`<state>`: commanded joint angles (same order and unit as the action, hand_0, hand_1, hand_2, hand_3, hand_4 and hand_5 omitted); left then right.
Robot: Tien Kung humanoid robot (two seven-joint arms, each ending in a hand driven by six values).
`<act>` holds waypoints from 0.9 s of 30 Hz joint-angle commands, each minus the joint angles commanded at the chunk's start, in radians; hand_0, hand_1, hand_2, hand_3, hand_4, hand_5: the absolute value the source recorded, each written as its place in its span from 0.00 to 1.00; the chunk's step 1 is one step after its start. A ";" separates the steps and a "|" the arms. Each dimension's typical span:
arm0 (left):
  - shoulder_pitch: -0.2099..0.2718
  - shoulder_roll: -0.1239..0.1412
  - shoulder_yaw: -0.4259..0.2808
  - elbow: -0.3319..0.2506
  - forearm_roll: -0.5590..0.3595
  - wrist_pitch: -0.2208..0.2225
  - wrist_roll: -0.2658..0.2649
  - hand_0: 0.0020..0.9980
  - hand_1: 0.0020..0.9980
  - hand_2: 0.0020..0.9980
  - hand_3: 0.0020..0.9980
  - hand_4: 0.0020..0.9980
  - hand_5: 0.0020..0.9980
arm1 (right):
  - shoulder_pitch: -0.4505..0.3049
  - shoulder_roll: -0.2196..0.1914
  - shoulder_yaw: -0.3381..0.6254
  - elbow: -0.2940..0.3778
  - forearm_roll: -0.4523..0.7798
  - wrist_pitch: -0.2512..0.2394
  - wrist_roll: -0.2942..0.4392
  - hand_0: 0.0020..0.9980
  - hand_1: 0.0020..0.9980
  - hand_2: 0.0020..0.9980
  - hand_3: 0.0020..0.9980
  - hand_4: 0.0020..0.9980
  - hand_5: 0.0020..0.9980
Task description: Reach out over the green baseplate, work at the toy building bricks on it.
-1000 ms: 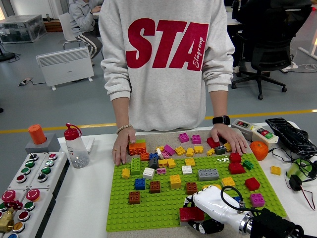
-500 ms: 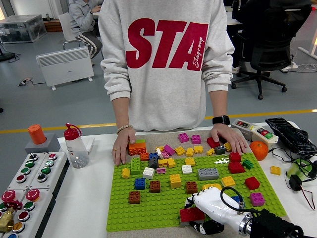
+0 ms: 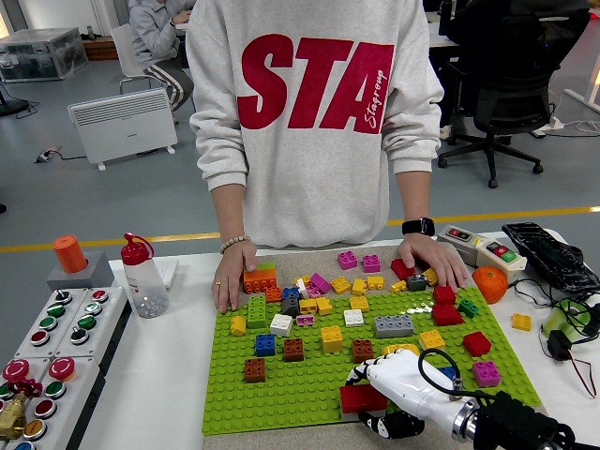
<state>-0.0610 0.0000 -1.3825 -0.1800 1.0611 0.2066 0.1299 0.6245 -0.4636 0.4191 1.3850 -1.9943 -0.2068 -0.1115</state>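
The red brick (image 3: 361, 398) is sitting at the near edge of the green baseplate (image 3: 281, 384), a little right of the middle, and the right hand (image 3: 389, 389) is coming in from the lower right corner with its white fingers (image 3: 370, 375) curling over and around that brick, so it is looking to me like a grip closing on it, though I am not able to tell how firmly the thumb underneath is pressing. I am judging the brick to be light, hard plastic, stiff and a bit slick on its flat sides, so the best hold is probably across the two long sides, with the lift going straight up if its studs are gripping the plate. The baseplate itself is thin and might be tipping up with the brick if nobody is holding it down. Just beyond the hand a brown brick (image 3: 363, 351) and a yellow brick (image 3: 332, 339) are standing, with a grey brick (image 3: 394, 326) behind them and a pink brick (image 3: 486, 374) off to the right. At the far side a person is standing and resting one hand (image 3: 228, 278) on the plate's left far corner and the other hand (image 3: 431, 260) on its right far corner, seemingly steadying it. An orange (image 3: 489, 283) is lying just past the plate on the right, and a clear bottle (image 3: 142, 277) is standing well off to the left. The robot's left arm is not showing anywhere
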 joint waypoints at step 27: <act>-0.006 0.000 0.004 0.000 -0.007 -0.002 -0.002 0.66 0.69 0.72 0.57 0.31 1.00 | -0.004 -0.006 0.016 0.010 0.031 0.051 -0.018 0.76 0.80 0.90 0.88 0.70 0.17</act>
<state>-0.0672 0.0000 -1.3782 -0.1800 1.0543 0.2050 0.1280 0.6203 -0.4694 0.4349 1.3948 -1.9631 -0.1554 -0.1293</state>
